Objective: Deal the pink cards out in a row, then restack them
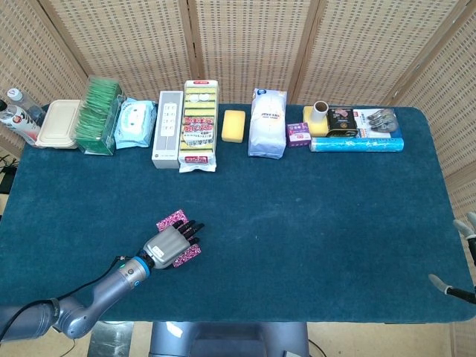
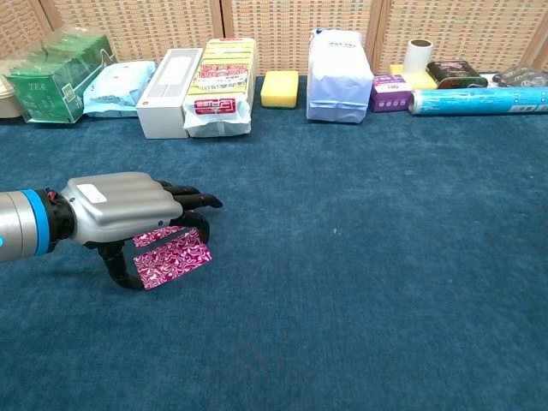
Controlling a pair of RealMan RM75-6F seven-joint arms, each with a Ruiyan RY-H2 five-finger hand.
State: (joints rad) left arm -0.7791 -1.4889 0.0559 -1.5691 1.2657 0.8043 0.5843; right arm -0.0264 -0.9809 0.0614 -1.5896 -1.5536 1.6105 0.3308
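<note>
My left hand (image 2: 120, 210) hovers palm down over the pink cards near the table's front left. In the chest view one pink card (image 2: 175, 257) sits pinched between the thumb at its left end and the fingers above, its right end tipped slightly up. A second pink card (image 2: 156, 236) shows just behind it under the fingers. The head view shows my left hand (image 1: 169, 244) with one pink card (image 1: 171, 220) poking out behind it and another pink card (image 1: 189, 255) at its front. Only parts of my right hand (image 1: 462, 253) show at the table's right edge, fingers apart and holding nothing.
Along the back edge stands a row of goods: green tea box (image 2: 56, 77), wipes pack (image 2: 116, 88), white box (image 2: 167, 81), sponge pack (image 2: 221, 81), yellow sponge (image 2: 280, 88), white bag (image 2: 339, 68), purple box (image 2: 390, 92), blue roll (image 2: 475, 101).
</note>
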